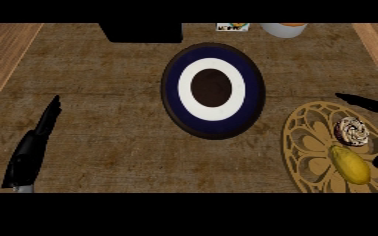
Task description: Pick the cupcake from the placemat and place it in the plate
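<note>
Cupcake (351,131) is sitting on the placemat (306,147) at the right edge of the tabletop (111,130), not picked yet, so the whole task is outstanding. It's standing upright with its swirled top facing up; seen from above it's round, so no real long axis or heading to speak of. A yellow item (351,164), looks like a lemon or a small banana, is lying just beside it on the same mat, angled diagonally. Right hand (358,100) is showing only as dark fingers poking in near the mat's upper rim, close to the cupcake but not touching; can't tell how they're set. Plate (171,87), blue ring with white band and dark centre, is sitting mid-tabletop, well apart from the mat, nothing in it. Left hand (33,147) is resting at the far left, fingers straight and apart from everything. Remaining: grasp, lift, carry left, set down.
</note>
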